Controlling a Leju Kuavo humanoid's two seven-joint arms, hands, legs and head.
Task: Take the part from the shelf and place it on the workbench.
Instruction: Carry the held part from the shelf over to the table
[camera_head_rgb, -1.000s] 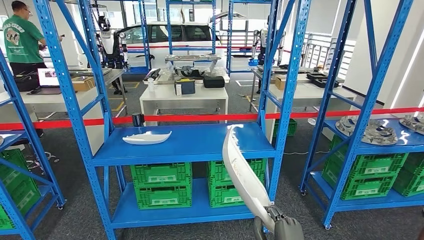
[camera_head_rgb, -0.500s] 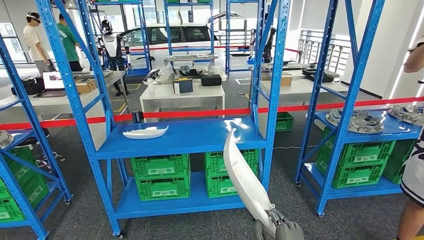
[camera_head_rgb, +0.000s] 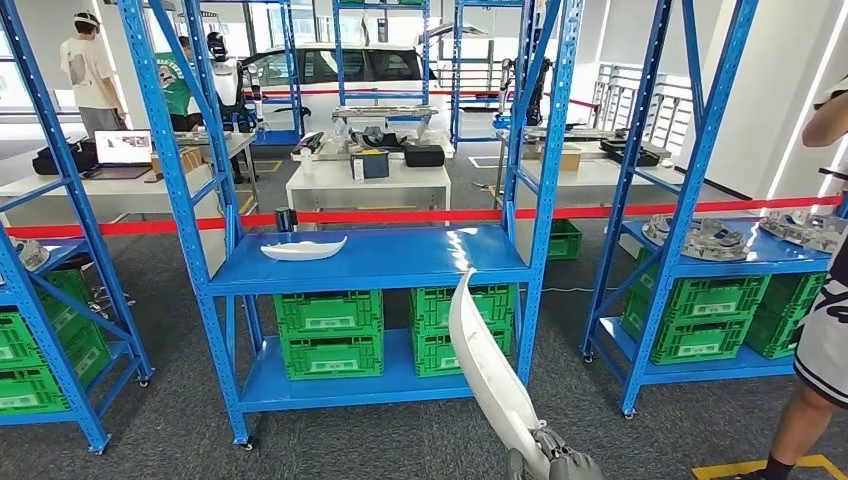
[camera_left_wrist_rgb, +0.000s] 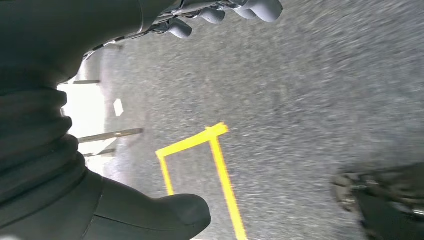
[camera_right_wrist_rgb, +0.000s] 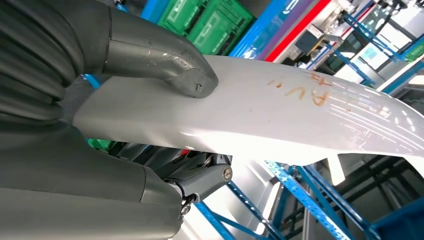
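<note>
Right hand (camera_head_rgb: 560, 462) grips a long white part (camera_head_rgb: 487, 365) by its lower end, the thumb (camera_right_wrist_rgb: 165, 60) pressed on one face and the darker fingers (camera_right_wrist_rgb: 200, 175) under the other; in the right wrist view some orange handwriting shows on the glossy surface. The part stands tilted in front of the blue shelf (camera_head_rgb: 370, 262), its upper tip reaching the front edge of the shelf's middle deck, near the right-hand upright. A second white part (camera_head_rgb: 303, 248) lies on that deck toward its left end, with a small dark cylinder (camera_head_rgb: 284, 219) just behind it. Green crates (camera_head_rgb: 330, 332) sit on the shelf's lower deck. Behind the shelf a red barrier tape (camera_head_rgb: 420, 214) runs across, and beyond it stands a white tabletop (camera_head_rgb: 370, 186) carrying dark boxes. To the right of the shelf a person's leg (camera_head_rgb: 815, 400) shows at the edge. Left hand (camera_left_wrist_rgb: 125, 115) hangs over the grey floor (camera_left_wrist_rgb: 310, 100) near yellow tape lines (camera_left_wrist_rgb: 215, 165), fingers apart and holding nothing.
</note>
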